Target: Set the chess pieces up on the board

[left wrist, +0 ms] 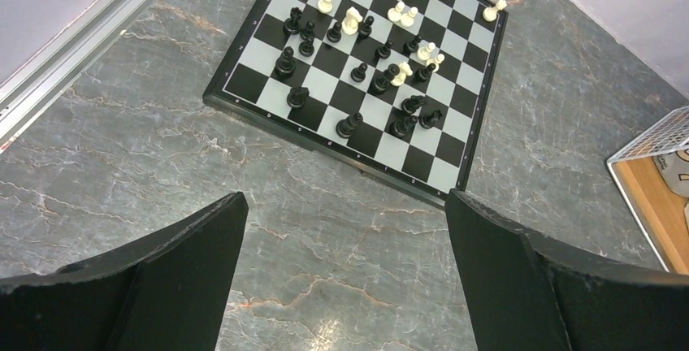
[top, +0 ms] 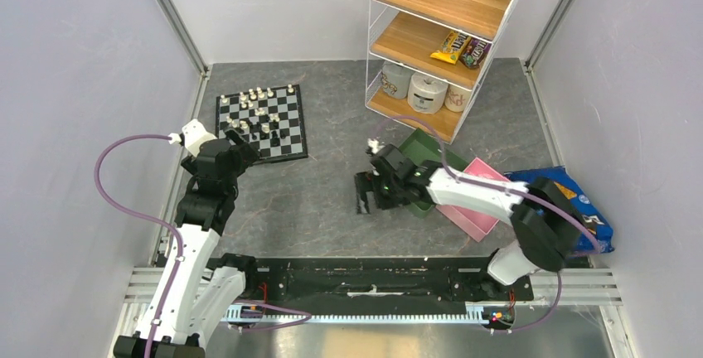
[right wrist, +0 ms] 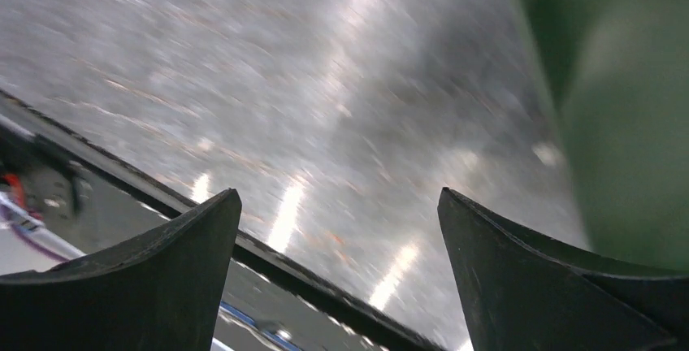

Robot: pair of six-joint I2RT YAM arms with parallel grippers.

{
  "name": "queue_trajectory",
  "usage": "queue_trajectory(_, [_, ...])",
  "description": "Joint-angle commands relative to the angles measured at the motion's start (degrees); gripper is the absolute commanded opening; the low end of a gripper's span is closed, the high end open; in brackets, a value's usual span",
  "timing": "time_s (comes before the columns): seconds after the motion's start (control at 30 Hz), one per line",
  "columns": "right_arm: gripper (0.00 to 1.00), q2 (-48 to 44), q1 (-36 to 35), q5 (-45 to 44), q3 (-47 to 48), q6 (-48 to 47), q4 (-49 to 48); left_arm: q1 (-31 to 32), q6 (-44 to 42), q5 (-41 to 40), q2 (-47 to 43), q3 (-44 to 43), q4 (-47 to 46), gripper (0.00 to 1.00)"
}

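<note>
Small cream and black chess pieces stand jumbled on the black-and-white chequered board by the grey worktop's far left corner. The left claw and right claw gape wide, empty. Sorting seems unstarted; the left, nearest the board, should next pinch one misplaced piece.

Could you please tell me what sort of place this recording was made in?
Most likely a robotics lab work cell rather than a home: plain pale walls with metal framing enclose a marble-patterned table, and a wire shelf holds props such as snack packs near the chessboard.
</note>
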State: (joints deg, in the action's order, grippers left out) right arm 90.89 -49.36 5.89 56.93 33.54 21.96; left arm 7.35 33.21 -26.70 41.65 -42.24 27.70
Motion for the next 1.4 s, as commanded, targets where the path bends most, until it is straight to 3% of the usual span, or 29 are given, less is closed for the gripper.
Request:
queue_trajectory(0.0, [0.99, -13.56, 0.71, -10.14, -8.14, 2.08, 5.97, -0.24, -2.20, -1.08, 0.59, -0.83, -1.22, 1.00])
queue_trajectory(0.1, [0.99, -20.64, 1.89, -17.07, -12.70, 3.96, 12.63, -0.19, -2.22, -0.50, 1.56, -1.38, -1.83, 1.00])
queue_trajectory(0.23, [0.99, -27.56, 7.01, -17.72, -19.26, 6.24, 14.79, -0.22, -1.82, 0.81, 3.26, -2.39, -2.46, 1.00])
queue_trajectory(0.37, [0.99, -32.37, 16.43, -17.32, -21.84, 7.48, 16.52, -0.19, -1.55, 2.28, 4.27, -2.52, -2.55, 1.00])
queue_trajectory(0.57, [0.99, -35.15, 26.03, -24.00, -17.91, 6.78, 20.88, -0.18, -1.59, 3.05, 4.49, -2.50, -2.65, 1.00])
queue_trajectory(0.77, [0.99, -32.81, 34.19, -22.86, -13.60, 1.50, 21.10, -0.21, -3.40, 2.79, 4.36, -3.02, -1.76, 1.00])
queue_trajectory(0.97, [0.99, -34.27, 34.44, -11.26, -9.97, -2.77, 19.89, -0.29, -4.52, 1.92, 4.45, -3.38, -1.33, 1.00])
queue_trajectory(1.13, [0.99, -38.34, 32.35, 1.11, -9.65, -0.78, 15.19, -0.28, -3.77, 2.74, 5.47, -3.29, -2.42, 1.00])
queue_trajectory(1.27, [0.99, -36.90, 25.47, -0.18, -8.73, 1.68, 10.57, -0.32, -3.59, 2.81, 8.36, -3.76, -2.29, 1.00])
queue_trajectory(1.37, [0.91, -31.12, 17.96, -3.86, -6.34, 1.87, 7.38, -0.39, -3.54, 2.11, 11.35, -4.75, -1.07, 1.00])
